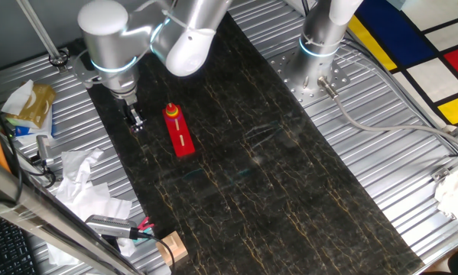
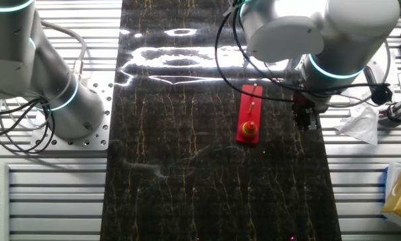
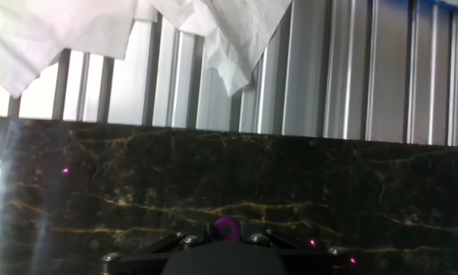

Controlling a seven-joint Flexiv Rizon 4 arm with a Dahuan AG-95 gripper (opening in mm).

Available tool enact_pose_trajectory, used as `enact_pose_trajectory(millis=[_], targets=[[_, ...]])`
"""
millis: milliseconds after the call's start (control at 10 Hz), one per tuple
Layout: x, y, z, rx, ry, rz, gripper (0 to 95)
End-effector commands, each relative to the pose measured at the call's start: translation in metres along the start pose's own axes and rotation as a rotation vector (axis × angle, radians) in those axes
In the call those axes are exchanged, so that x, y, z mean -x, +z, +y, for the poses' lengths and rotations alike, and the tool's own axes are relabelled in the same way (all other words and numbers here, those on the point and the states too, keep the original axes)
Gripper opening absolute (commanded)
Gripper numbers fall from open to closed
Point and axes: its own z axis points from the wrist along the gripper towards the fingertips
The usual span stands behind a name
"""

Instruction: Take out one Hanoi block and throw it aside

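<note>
Tool [image 1: 136,122] above dark mat [image 1: 274,176], beside red Hanoi board [image 1: 180,134], apart

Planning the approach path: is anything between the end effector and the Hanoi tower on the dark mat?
Nothing visible. The end effector hangs beside the red Hanoi tower, with only bare dark mat between them. Crumpled paper lies on the far side.
</note>
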Motion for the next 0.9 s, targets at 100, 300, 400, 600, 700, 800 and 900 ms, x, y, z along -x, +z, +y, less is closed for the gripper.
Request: enact_pose_trajectory(millis=[100, 300, 400, 600, 700, 800, 900], targets=[[0.002, 0.004, -0.001, 0.006, -0.005, -0.003, 0.0], [0.002, 0.009, -0.003, 0.014, -0.008, -0.007, 0.0], [0.002, 0.010, -0.003, 0.016, -0.010, -0.008, 0.0], [0.003, 0.015, -0.005, 0.023, -0.011, -0.012, 0.0], [0.003, 0.016, -0.005, 0.025, -0.012, -0.014, 0.0], [0.003, 0.018, -0.006, 0.027, -0.013, -0.015, 0.0], [0.003, 0.020, -0.006, 0.029, -0.013, -0.016, 0.0]])
